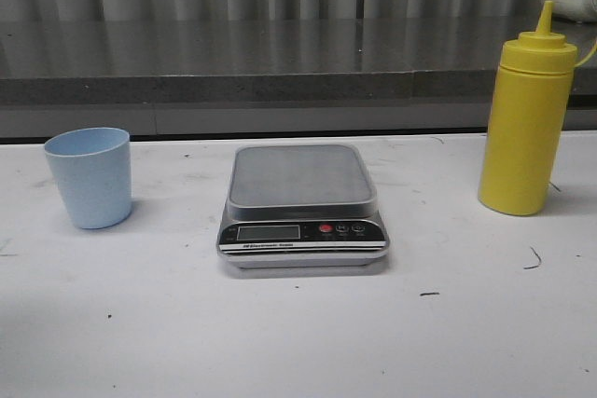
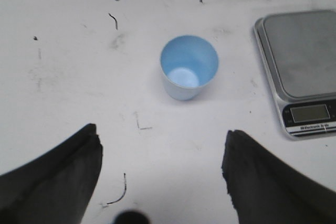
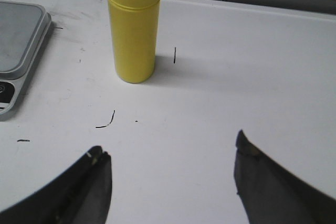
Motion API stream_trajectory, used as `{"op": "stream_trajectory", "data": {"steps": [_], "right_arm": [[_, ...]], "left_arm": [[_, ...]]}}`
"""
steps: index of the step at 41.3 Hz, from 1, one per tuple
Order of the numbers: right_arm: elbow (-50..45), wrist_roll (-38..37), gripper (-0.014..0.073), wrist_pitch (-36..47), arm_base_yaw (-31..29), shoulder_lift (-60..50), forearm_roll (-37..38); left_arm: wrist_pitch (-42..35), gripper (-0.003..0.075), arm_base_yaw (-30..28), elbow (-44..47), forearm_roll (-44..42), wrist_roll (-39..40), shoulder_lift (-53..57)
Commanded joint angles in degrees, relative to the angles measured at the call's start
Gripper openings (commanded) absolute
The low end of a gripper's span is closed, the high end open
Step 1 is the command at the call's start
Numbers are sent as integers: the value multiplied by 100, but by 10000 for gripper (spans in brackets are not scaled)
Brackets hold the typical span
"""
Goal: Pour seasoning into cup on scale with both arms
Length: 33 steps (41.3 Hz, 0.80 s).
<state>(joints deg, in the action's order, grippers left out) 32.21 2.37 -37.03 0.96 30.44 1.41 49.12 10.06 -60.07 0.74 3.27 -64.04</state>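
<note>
The pale blue cup (image 1: 89,177) stands upright and empty on the white table at the left. The silver scale (image 1: 302,205) lies in the middle, its grey platform bare. The yellow seasoning bottle (image 1: 522,121) stands upright at the right, cap on. No gripper shows in the front view. In the left wrist view my left gripper (image 2: 163,132) is open and empty, short of the cup (image 2: 188,66), with the scale (image 2: 302,66) off to one side. In the right wrist view my right gripper (image 3: 170,142) is open and empty, short of the bottle (image 3: 132,30).
A dark grey ledge (image 1: 280,67) runs along the back of the table, with ribbed panels behind it. A few dark scuff marks (image 1: 534,258) dot the white tabletop (image 1: 280,333). The scale's edge shows in the right wrist view (image 3: 16,51).
</note>
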Motion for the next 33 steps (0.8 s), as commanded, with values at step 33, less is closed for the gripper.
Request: {"op": "stream_trajectory", "data": {"steps": [33], "right_arm": [[176, 38, 516, 355, -28, 51, 63]], "left_arm": [[605, 474, 0, -2227, 26, -6, -3267]]}}
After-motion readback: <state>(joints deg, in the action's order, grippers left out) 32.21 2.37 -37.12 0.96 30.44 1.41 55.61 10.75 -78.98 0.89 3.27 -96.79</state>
